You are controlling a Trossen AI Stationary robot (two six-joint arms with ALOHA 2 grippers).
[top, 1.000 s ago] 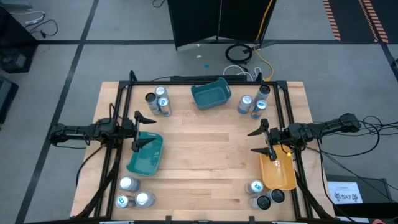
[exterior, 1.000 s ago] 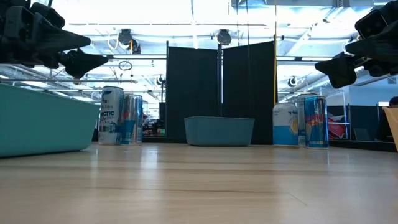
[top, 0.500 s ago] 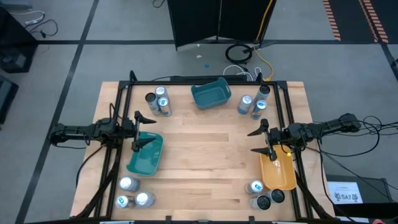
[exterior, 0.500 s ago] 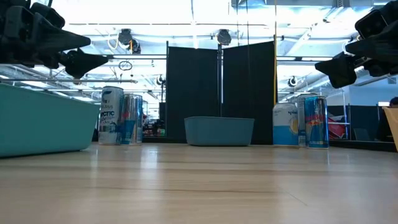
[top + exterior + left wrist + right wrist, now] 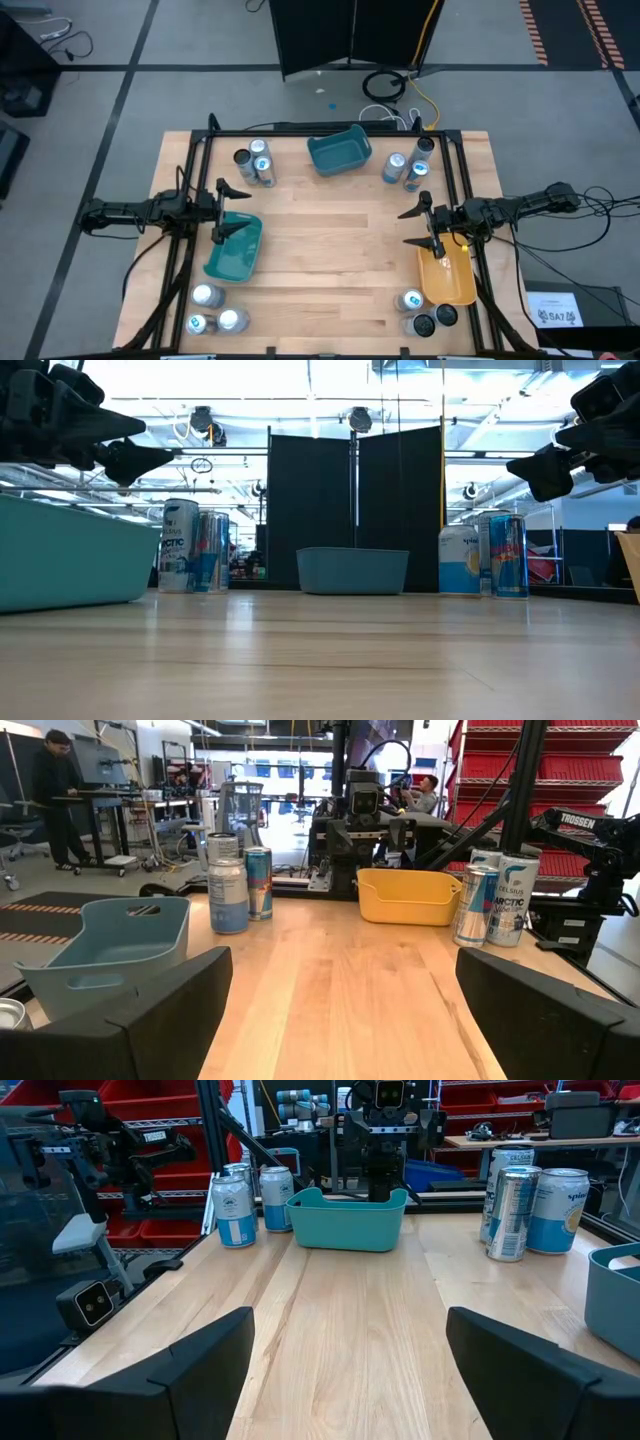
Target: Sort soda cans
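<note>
- Left gripper (image 5: 224, 211) spread wide and empty, poised above the near rim of the teal tray (image 5: 238, 252); right gripper (image 5: 425, 228) likewise parted and empty, just off the inner end of the orange tray (image 5: 452, 278).
- Soda cans all upright, long axes vertical, in four corner clusters on the table: nearest cluster (image 5: 212, 310) just past the teal tray's low end, on the left arm's side; another (image 5: 255, 163) beyond its top end, beside the blue tray (image 5: 340, 153).
- Remaining clusters closer to the right gripper: one (image 5: 410, 166) on the far side of the blue tray, one (image 5: 425, 312) off the orange tray's foot, two dark cans among it.
- Overhead: can tops and spacing only; low view: can heights and labels (image 5: 195, 552), grippers clear of the table; left wrist view: cans (image 5: 237, 880) flanking the orange tray (image 5: 407, 897) straight across.
</note>
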